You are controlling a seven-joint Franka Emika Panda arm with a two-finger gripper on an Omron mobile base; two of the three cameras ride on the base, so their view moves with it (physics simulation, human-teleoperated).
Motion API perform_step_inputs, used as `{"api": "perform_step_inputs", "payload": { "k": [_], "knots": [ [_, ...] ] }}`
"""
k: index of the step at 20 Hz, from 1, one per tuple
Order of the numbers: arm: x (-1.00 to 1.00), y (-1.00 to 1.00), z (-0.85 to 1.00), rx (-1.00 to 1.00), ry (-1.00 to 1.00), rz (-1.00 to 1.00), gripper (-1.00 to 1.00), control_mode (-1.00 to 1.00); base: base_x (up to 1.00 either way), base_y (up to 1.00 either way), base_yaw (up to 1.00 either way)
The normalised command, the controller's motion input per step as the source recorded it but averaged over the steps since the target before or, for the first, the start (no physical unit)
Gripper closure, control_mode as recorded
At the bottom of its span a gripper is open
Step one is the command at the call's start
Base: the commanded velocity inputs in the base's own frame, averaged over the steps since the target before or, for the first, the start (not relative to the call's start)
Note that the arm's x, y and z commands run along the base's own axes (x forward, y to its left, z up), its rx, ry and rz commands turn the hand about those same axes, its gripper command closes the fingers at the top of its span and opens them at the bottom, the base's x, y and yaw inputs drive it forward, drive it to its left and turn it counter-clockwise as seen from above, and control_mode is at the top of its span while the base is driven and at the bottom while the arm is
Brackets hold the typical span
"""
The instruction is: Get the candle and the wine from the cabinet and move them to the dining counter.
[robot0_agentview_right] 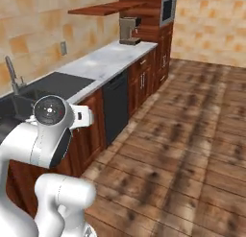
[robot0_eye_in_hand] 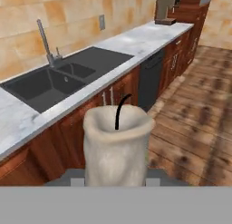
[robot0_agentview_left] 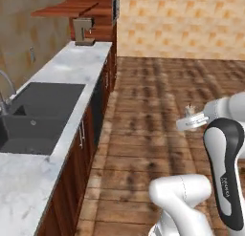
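The candle point(robot0_eye_in_hand: 115, 146), a pale beige cylinder with a black wick, stands upright between my fingers in the hand view. My gripper point(robot0_eye_in_hand: 115, 180) is shut on its lower part. In the left base view the gripper point(robot0_agentview_left: 190, 115) hangs over the wooden floor to the right of the worktop, with the candle point(robot0_agentview_left: 190, 109) as a small pale tip above it. The cabinet point(robot0_agentview_left: 62, 10), a reddish-brown open wall shelf point(robot0_agentview_right: 101, 9), hangs far ahead above the worktop's end. The wine and the dining counter are out of view.
A marble worktop point(robot0_agentview_left: 72, 68) with a dark sink point(robot0_eye_in_hand: 54, 80) and faucet point(robot0_eye_in_hand: 45, 41) runs along the left wall. A coffee machine point(robot0_agentview_right: 129, 29) stands at its far end beside a tall wooden oven unit point(robot0_agentview_right: 166, 20). A black dishwasher front point(robot0_agentview_right: 115, 106) faces the open wooden floor point(robot0_agentview_right: 192, 135).
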Motion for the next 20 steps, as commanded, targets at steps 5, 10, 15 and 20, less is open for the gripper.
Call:
{"api": "perform_step_inputs", "payload": {
  "k": [5,10,15,20],
  "knots": [
    [0.0,0.0,0.0,0.0,0.0,0.0,1.0,1.0,0.08,0.06,-0.93],
    [0.0,0.0,0.0,0.0,0.0,0.0,1.0,1.0,0.49,0.11,-0.55],
    [0.0,0.0,0.0,0.0,0.0,0.0,1.0,1.0,0.53,0.02,-0.47],
    [0.0,0.0,0.0,0.0,0.0,0.0,1.0,1.0,0.5,0.0,-0.46]
  ]
}}
